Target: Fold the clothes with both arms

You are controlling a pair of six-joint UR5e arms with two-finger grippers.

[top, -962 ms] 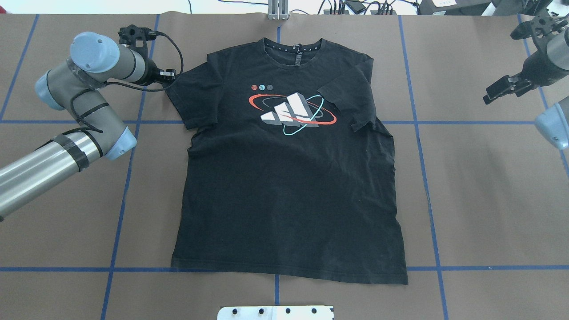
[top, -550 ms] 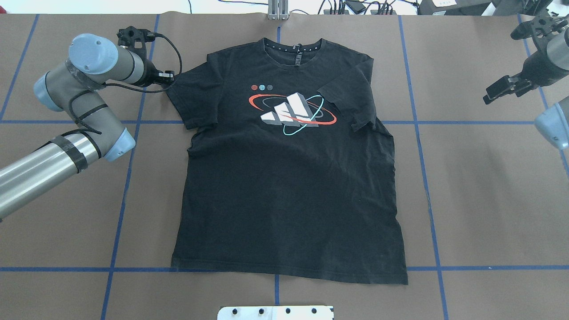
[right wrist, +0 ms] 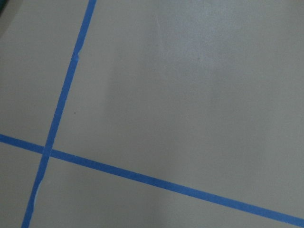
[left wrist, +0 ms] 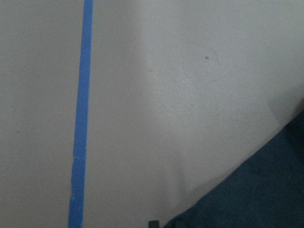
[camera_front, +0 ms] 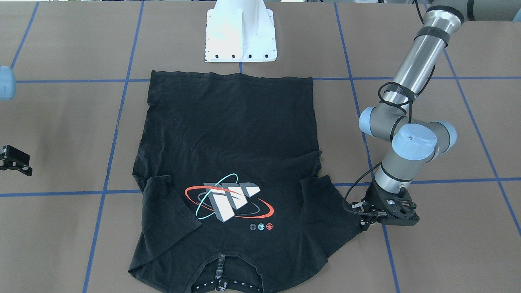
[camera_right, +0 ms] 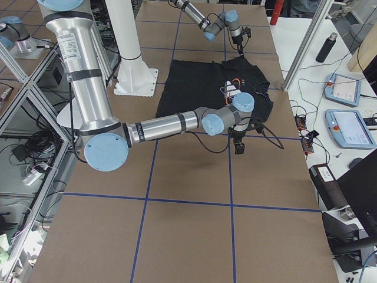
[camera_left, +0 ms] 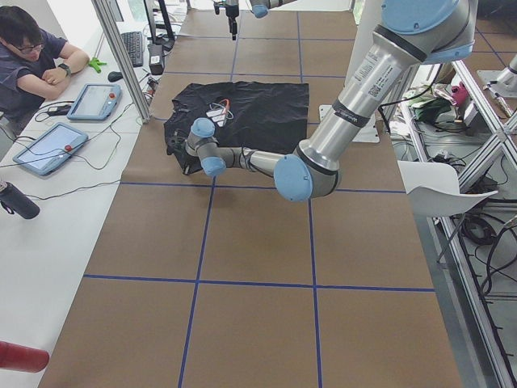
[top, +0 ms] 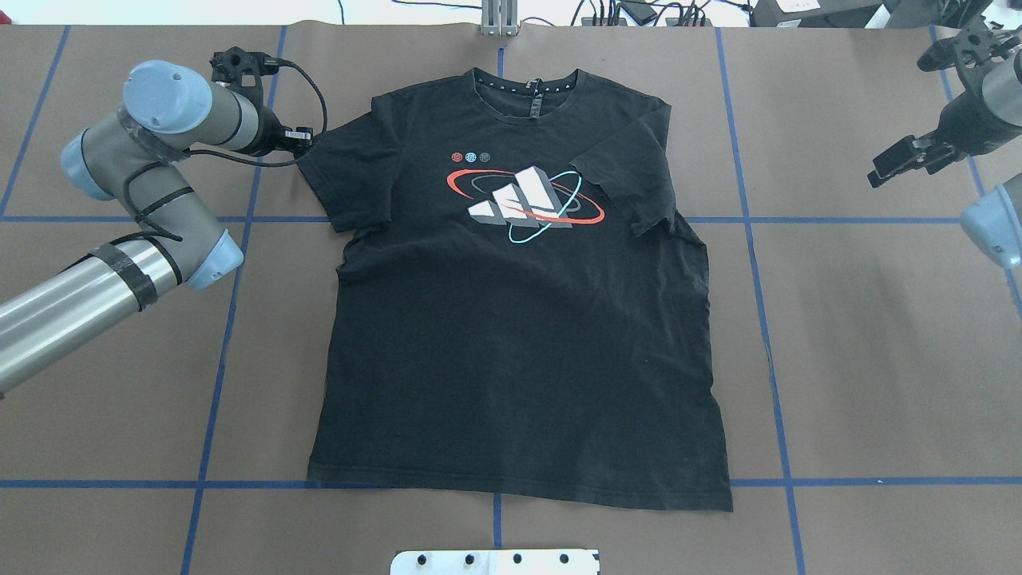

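Nearest, just past the base [top: 495, 561]: hem [top: 519, 491] of the shirt [top: 511, 343], flat along a tape line [top: 120, 484]. Spread front up mid-tabletop [top: 878, 359], graphic showing, body smooth apart from light wrinkles.

Further out, right sleeve [top: 631, 184] already turned in over the chest, reaching the print's edge; left sleeve [top: 343, 176] lying out flat. Left claw [top: 302, 137] low at that sleeve's outer edge, touching or just beside the cloth. Nearly shut, but cannot tell whether pinching it or merely poised. In its wrist view, only a dark corner of cloth over bare tabletop. Right claw [top: 898, 164] well off to the side, hanging over bare tabletop, holding nothing; fully open. Farthest, collar [top: 527, 88] toward the operators' edge.

Judged step: taking the left sleeve to fold it inward. Next:
- Pinch only the sleeve edge and lift a little.
- Carry across toward the graphic.
- Lay down without dragging the body.

Probably worth bringing the right claw nearer for the lengthwise folds to come.

Nothing on the cloth in the way. Beyond the far edge: cables [top: 639, 12] and a post [top: 499, 16]. In the left side view, a person [camera_left: 32, 61] seated at a side desk with tablets [camera_left: 93, 101], well apart.
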